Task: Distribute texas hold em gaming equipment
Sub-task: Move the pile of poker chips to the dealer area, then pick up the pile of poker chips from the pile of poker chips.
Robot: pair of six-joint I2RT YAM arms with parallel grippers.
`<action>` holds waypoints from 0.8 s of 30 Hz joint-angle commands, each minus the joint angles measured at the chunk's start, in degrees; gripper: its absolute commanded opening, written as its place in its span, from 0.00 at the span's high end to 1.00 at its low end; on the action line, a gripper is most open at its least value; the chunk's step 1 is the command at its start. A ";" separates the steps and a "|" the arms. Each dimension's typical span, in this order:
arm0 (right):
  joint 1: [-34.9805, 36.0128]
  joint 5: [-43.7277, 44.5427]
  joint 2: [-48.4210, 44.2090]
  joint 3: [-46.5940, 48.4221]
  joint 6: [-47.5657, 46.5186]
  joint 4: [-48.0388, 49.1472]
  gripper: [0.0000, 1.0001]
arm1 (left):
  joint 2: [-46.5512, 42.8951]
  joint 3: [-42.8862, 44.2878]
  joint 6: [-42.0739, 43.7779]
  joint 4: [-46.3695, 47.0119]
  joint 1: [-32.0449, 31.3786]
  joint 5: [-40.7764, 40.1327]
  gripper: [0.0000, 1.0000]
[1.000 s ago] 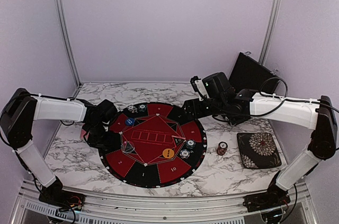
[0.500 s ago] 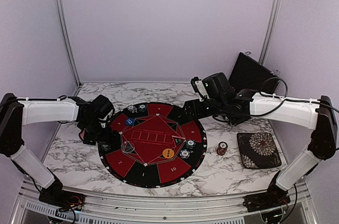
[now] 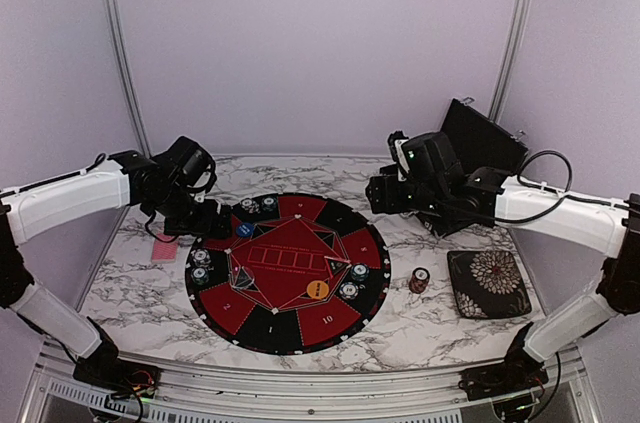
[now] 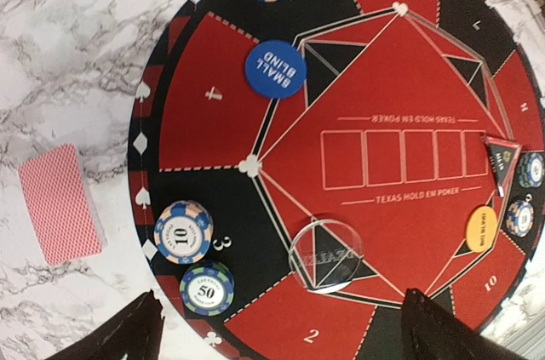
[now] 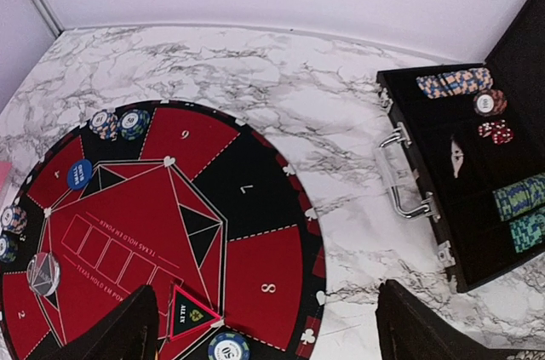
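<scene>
Left gripper (image 4: 277, 326) spread wide, holding nothing, hovering over the left rim of the round mat (image 3: 290, 328). Card deck (image 4: 61, 202) lies face down on the marble off the mat's edge, to the left of the fingertips (image 4: 128, 334); its long axis runs roughly up-down in the wrist view, slightly tilted. Bare marble all around it, not touching the mat.

Just ahead of the left finger: two chip stacks (image 4: 182, 231), a 10 and a 50 side by side, on the mat's black wedge. Blue button (image 4: 276, 69) further ahead; a clear disc (image 4: 325, 256) sits between the fingers' lines, orange button (image 4: 481, 229) off to the right.

Right gripper (image 5: 264, 326) also wide, nothing held, above the mat's far-right rim. Its wrist view shows the open black case (image 5: 460, 173) to its right with chip rows inside; open marble between case and mat.

Top view alone shows a loose chip stack (image 3: 419, 280) beside the flower tray (image 3: 487, 283), right of the mat.
</scene>
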 commanded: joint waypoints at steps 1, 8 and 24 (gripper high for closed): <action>-3.17 3.20 -1.92 0.65 1.29 -3.82 0.15 | 1.51 5.24 4.23 -0.13 -0.89 0.75 0.01; -7.84 -7.45 -1.26 -1.03 2.75 -14.76 0.16 | 5.75 10.15 5.85 4.32 -1.52 5.71 0.01; -7.84 -11.80 -2.12 -10.66 6.65 -23.18 0.21 | 11.72 14.34 8.46 6.46 -1.71 9.89 0.01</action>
